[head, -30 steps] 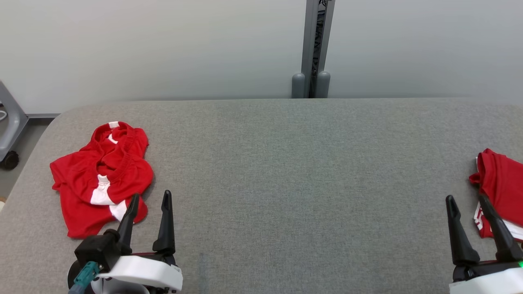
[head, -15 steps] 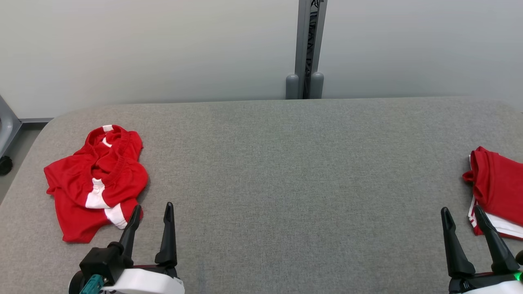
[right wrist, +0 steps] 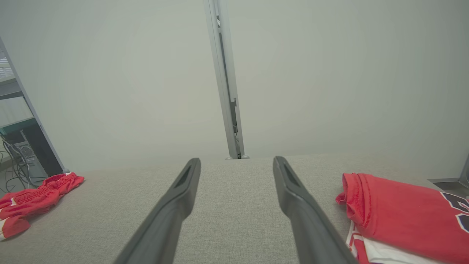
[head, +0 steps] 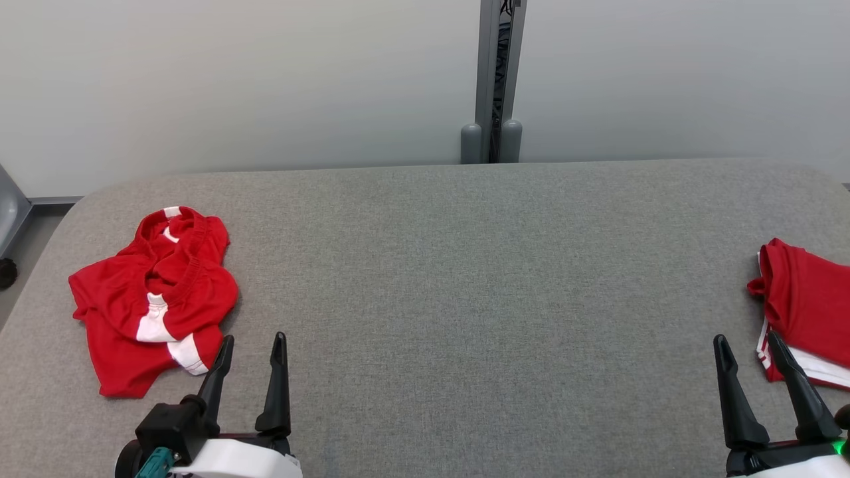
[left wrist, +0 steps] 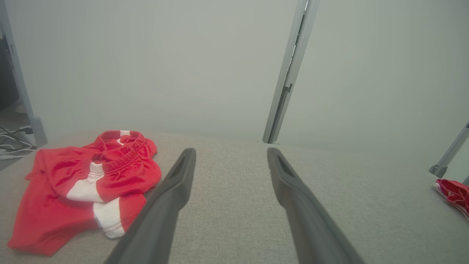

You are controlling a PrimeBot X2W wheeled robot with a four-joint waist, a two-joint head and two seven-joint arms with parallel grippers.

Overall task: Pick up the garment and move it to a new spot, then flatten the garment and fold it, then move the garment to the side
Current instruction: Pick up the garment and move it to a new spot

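A crumpled red garment (head: 149, 299) with white panels lies in a heap on the left of the grey table (head: 465, 279); it also appears as the garment (left wrist: 88, 179) in the left wrist view and the garment (right wrist: 31, 200) far left in the right wrist view. My left gripper (head: 254, 345) stands open just right of the heap's near corner, nothing between its fingers (left wrist: 176, 190). My right gripper (head: 749, 345) is open too, near the table's right end, with empty fingers (right wrist: 296, 198).
A folded red and white pile of clothing (head: 807, 309) lies at the table's right edge, close to my right gripper; it shows as the pile (right wrist: 406, 216) in the right wrist view. A grey post (head: 495, 79) rises behind the table against a pale wall. A cart wheel (head: 6, 272) stands off the left end.
The whole head view has shifted a little, so the camera moved. Both grippers have sunk slightly toward the bottom edge. The garment lies as before and both grippers stay open.
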